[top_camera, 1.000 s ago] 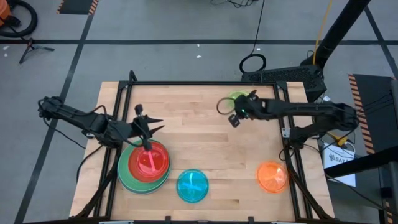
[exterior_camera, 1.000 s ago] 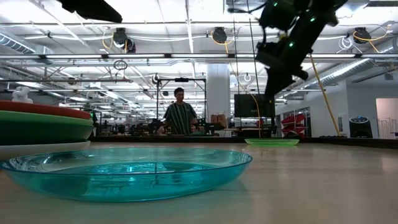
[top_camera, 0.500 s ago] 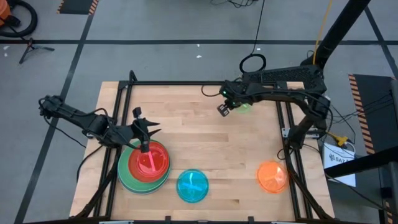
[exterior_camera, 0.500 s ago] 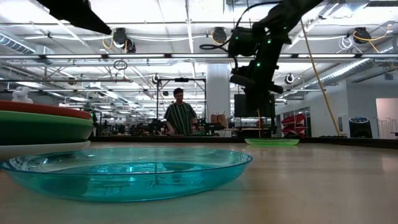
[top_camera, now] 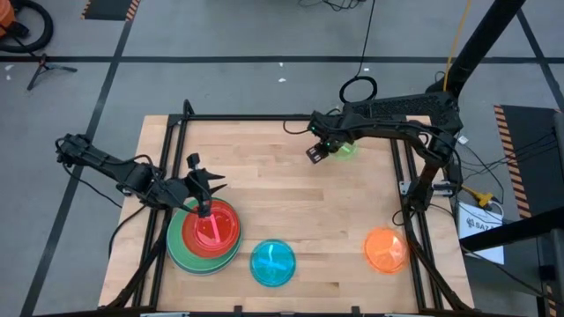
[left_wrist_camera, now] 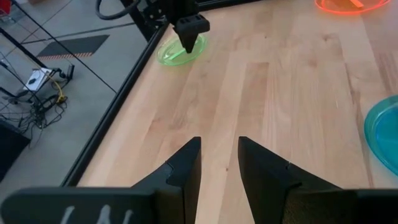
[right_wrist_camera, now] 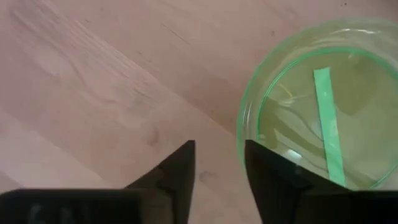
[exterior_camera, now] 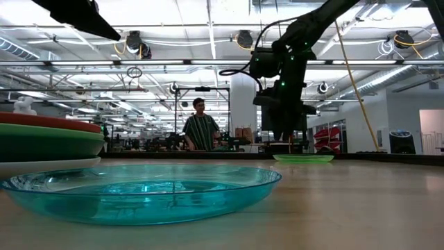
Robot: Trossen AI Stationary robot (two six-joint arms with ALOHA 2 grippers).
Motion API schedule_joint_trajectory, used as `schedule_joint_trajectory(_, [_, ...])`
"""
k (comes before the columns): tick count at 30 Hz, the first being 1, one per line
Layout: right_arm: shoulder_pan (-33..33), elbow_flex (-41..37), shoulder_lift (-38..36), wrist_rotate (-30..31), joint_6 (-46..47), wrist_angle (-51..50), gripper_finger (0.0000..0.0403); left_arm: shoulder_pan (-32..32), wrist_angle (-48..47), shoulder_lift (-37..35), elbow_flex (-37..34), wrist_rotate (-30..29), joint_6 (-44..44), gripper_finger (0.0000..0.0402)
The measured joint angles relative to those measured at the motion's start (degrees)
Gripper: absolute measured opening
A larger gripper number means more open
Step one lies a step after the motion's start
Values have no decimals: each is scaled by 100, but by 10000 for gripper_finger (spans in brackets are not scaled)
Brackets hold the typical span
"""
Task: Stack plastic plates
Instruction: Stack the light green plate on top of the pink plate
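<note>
A stack of round plastic plates (top_camera: 204,234), red-orange on green, holds a thin pink strip (top_camera: 210,228). The left gripper (top_camera: 204,187) hovers over its far edge, jaws apart and empty. Right of the stack lie a glossy cyan plate (top_camera: 272,262), then an orange plate (top_camera: 385,249). Far across the wooden table (top_camera: 291,202), the right gripper (right_wrist_camera: 219,168) hangs beside a translucent lime plate (right_wrist_camera: 317,118), jaws parted, empty.

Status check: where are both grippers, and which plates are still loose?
Right gripper open, empty, beside the lime plate. Left gripper open, empty, over the stack. Cyan plate and orange plate loose. Nothing in the way.
</note>
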Motion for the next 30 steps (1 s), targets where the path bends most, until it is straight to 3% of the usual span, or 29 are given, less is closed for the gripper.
schedule_joint_trajectory(6, [44,0,-2,757,258,-2,170,0,7,0,0,-1,25,113])
schedule_joint_trajectory(16, [189,-9,390,785,121,171,161,0,11,2,2,-2,52,113])
schedule_joint_trajectory(20, [195,-11,661,1204,136,167,160,0,9,2,2,-2,49,113])
schedule_joint_trajectory(30, [197,2,997,1269,-75,349,159,0,7,2,2,-2,55,113])
